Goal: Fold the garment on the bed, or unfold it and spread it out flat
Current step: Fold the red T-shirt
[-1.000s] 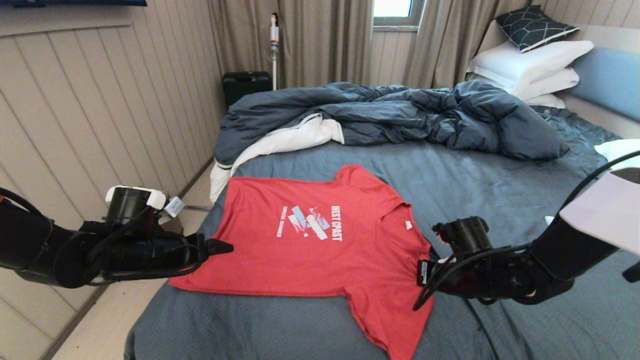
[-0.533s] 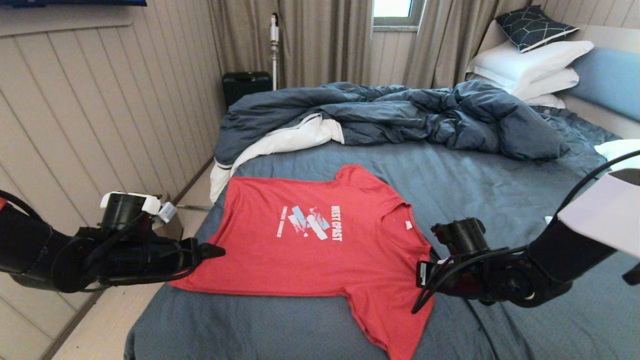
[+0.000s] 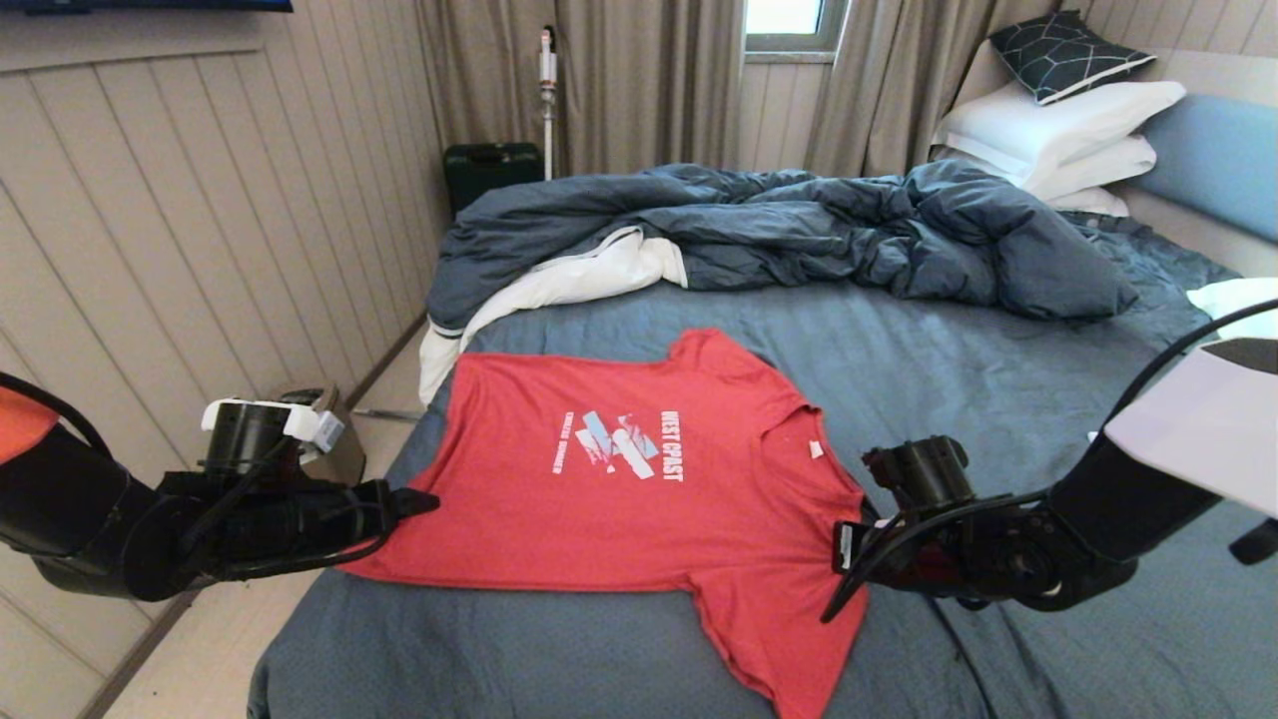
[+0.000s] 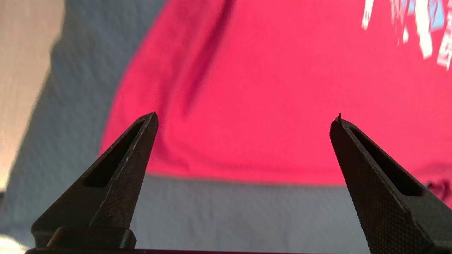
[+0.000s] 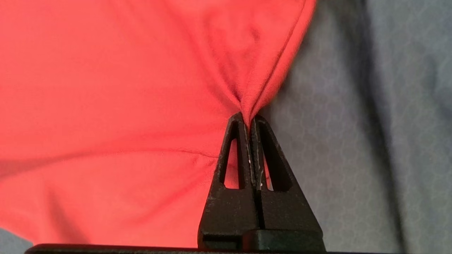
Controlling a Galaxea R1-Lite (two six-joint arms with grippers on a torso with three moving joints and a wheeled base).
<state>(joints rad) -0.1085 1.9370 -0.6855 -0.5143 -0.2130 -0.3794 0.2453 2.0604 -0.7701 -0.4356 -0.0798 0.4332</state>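
Note:
The red T-shirt (image 3: 639, 499) lies spread flat, print side up, on the bed's slate-blue sheet (image 3: 949, 369), collar toward the right. My left gripper (image 3: 424, 499) hovers open at the hem's near corner, and the left wrist view shows the red T-shirt (image 4: 268, 88) beyond the wide-apart fingertips (image 4: 150, 121) with sheet below. My right gripper (image 5: 249, 118) is shut on a pinch of the red T-shirt (image 5: 123, 88) at the near shoulder; in the head view my right gripper (image 3: 849, 544) is mostly hidden by its wrist.
A rumpled dark blue duvet (image 3: 779, 230) with white lining lies across the far side of the bed. White pillows (image 3: 1058, 130) and a light blue headboard (image 3: 1218, 160) stand at the far right. The panelled wall (image 3: 200, 230) and floor (image 3: 230, 619) lie left of the bed.
My left arm has drawn back toward the left and a little lower, toward the near corner of the shirt's hem. The right arm and the shirt have barely moved.

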